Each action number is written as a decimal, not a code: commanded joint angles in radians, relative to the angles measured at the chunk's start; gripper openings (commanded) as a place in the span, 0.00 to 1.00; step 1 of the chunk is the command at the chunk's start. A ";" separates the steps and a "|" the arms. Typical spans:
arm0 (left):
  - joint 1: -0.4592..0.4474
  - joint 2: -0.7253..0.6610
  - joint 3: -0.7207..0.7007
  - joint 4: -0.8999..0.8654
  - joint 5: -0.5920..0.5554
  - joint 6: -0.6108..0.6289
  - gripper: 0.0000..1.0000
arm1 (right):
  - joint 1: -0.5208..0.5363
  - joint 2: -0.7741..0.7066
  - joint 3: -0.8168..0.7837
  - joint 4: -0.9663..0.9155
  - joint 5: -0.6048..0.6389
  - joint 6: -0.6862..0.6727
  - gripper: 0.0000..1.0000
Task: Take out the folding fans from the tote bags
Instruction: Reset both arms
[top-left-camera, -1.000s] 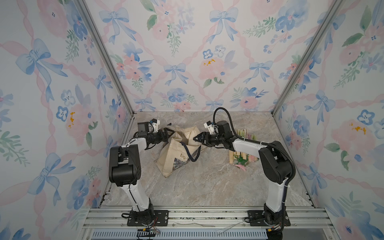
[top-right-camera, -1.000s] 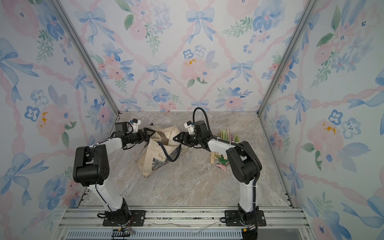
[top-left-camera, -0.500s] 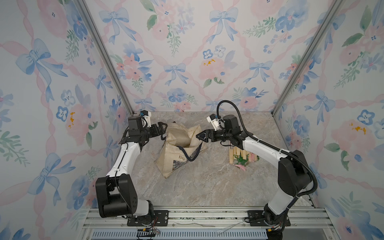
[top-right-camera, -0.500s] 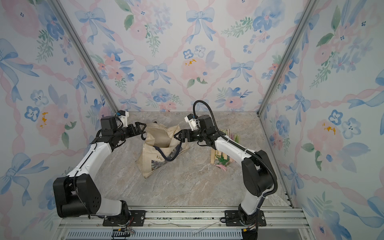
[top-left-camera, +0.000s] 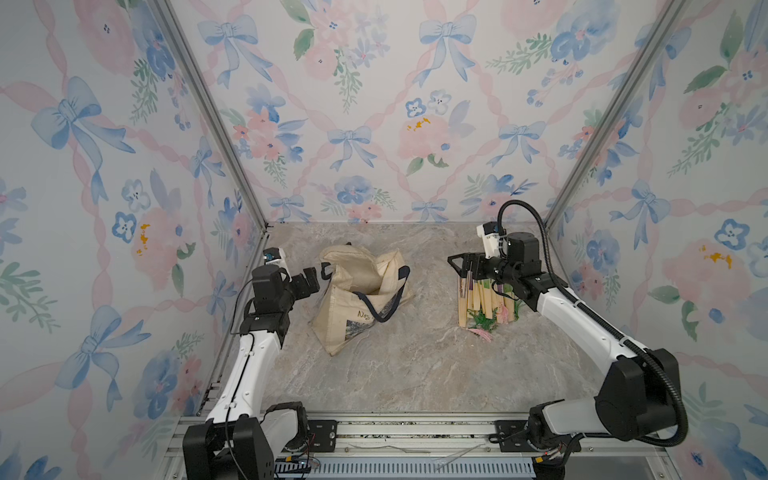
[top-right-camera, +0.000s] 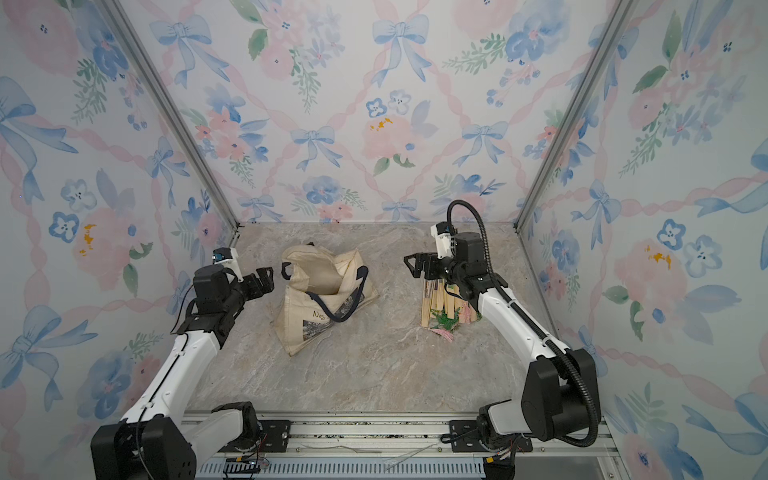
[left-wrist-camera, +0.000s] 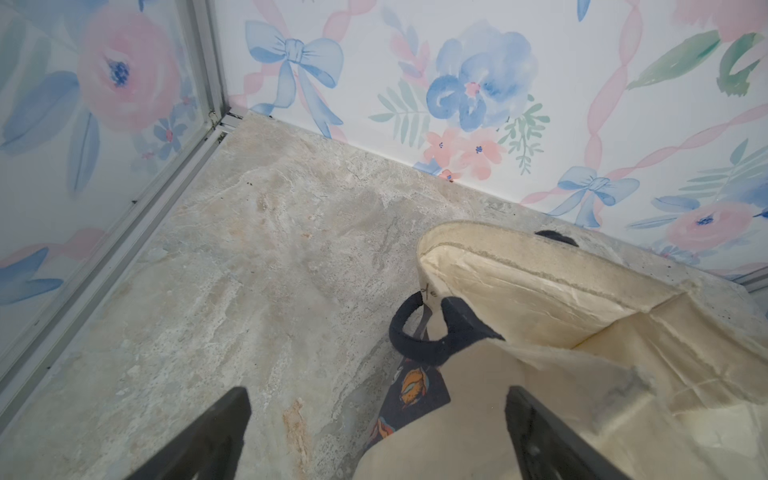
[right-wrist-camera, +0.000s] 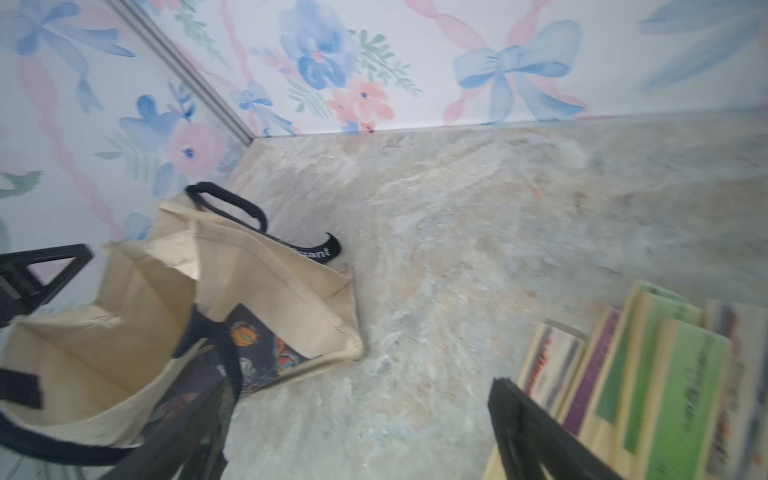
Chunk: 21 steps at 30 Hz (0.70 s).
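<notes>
The cream tote bag (top-left-camera: 360, 305) (top-right-camera: 322, 303) slumps on the marble floor, mouth open and navy handles (left-wrist-camera: 419, 332) drooping. In the right wrist view the part of the tote bag's (right-wrist-camera: 124, 332) inside that shows is bare lining. Several closed folding fans (top-left-camera: 484, 301) (top-right-camera: 444, 305) (right-wrist-camera: 648, 374) lie piled at the right, tassels toward the front. My left gripper (top-left-camera: 316, 275) (top-right-camera: 266, 277) (left-wrist-camera: 374, 415) is open and empty, just left of the bag's rim. Also open and empty, my right gripper (top-left-camera: 461, 266) (top-right-camera: 419, 266) (right-wrist-camera: 357, 424) hovers over the far end of the fan pile.
Floral walls close in the left, back and right sides, with metal corner posts (top-left-camera: 208, 112). The arm bases sit on a rail (top-left-camera: 407, 432) at the front edge. Bare marble floor (top-left-camera: 415, 365) lies between the bag and the fans and in front of them.
Both grippers have pulled away from the bag's mouth: the left one to the left, the right one to the right over the fan pile. The right jaws opened wider.
</notes>
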 joint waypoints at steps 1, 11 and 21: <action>0.007 -0.077 -0.108 0.166 -0.080 0.028 0.98 | -0.054 -0.035 -0.108 0.041 0.149 -0.084 0.97; 0.007 -0.091 -0.241 0.313 -0.057 0.083 0.98 | -0.066 0.015 -0.414 0.403 0.422 -0.316 0.96; 0.005 0.062 -0.306 0.543 0.016 0.123 0.98 | -0.106 0.083 -0.509 0.717 0.508 -0.325 0.97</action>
